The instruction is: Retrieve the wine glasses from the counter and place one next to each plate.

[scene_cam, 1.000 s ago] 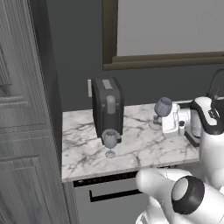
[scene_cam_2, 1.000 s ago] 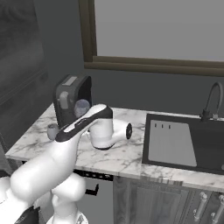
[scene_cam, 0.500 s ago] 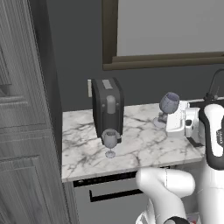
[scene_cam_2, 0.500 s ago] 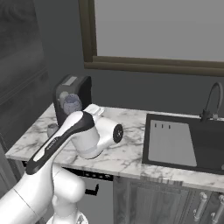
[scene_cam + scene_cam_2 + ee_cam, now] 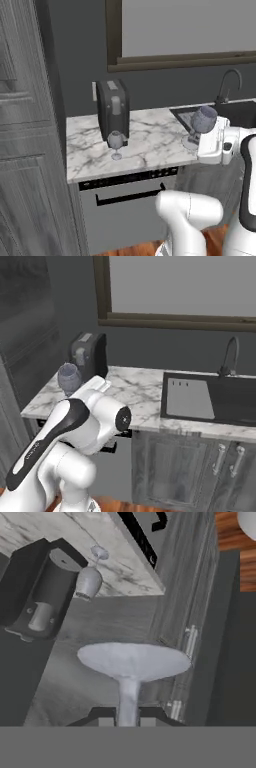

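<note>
Two wine glasses are showing. One wine glass (image 5: 203, 122) is sitting in the claw (image 5: 128, 719), which is pinching its thin stem nearly closed; the bowl is riding upright above the white hand, clear of the counter (image 5: 150, 145) and out over its front right corner, near the sink (image 5: 207, 398). From the right it is appearing beside the arm's wrist. Along the hand, the round foot (image 5: 134, 660) is spreading just above the fingertips (image 5: 104, 719).

Since a second ago this glass has been rising and swinging away from the back of the marble toward the robot, so the lift looks done and the carry is under way. No plate is showing from here, so the base will likely need to turn toward wherever they lie.

The second wine glass (image 5: 115, 144) is standing on its foot, untouched, just in front of the dark coffee machine (image 5: 113, 112), waiting for a return trip. Below the slab, the cabinet's black bar handle (image 5: 130, 196) is facing the base.
</note>
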{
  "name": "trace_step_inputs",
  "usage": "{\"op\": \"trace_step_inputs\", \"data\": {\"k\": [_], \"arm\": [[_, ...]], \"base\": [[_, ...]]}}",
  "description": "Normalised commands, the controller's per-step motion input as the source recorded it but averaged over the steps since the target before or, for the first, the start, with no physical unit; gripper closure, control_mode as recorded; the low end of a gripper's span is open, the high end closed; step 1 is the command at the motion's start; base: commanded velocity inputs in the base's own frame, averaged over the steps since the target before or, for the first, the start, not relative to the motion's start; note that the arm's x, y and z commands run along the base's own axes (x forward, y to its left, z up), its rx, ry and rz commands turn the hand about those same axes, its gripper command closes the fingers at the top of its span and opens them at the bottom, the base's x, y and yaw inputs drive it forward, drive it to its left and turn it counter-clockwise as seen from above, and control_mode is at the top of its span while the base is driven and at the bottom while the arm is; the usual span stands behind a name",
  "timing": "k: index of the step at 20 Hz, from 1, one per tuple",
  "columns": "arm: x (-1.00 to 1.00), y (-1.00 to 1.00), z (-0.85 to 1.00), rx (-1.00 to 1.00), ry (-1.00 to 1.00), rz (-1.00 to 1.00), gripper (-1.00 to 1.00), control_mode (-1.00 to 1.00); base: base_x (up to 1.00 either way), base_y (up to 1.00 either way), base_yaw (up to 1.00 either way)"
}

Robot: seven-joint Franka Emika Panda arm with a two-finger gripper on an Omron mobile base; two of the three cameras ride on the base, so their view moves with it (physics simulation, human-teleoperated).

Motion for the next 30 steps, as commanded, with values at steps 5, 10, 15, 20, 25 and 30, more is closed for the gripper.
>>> {"op": "trace_step_inputs", "data": {"k": [5,10,15,20,25,30], "arm": [[0.00,0.00,0.00,0.00,0.00,0.00,1.00,1.00],[0.00,0.00,0.00,0.00,0.00,0.00,1.00,1.00],[0.00,0.00,0.00,0.00,0.00,0.00,1.00,1.00],[0.00,0.00,0.00,0.00,0.00,0.00,1.00,1.00],[0.00,0.00,0.00,0.00,0.00,0.00,1.00,1.00],[0.00,0.00,0.00,0.00,0.00,0.00,1.00,1.00]], "base": [[-0.76,-0.15,-0.49],[-0.09,-0.03,-0.92],[0.00,0.00,-1.00],[0.00,0.00,-1.00],[0.00,0.00,-1.00],[0.00,0.00,-1.00]]}}
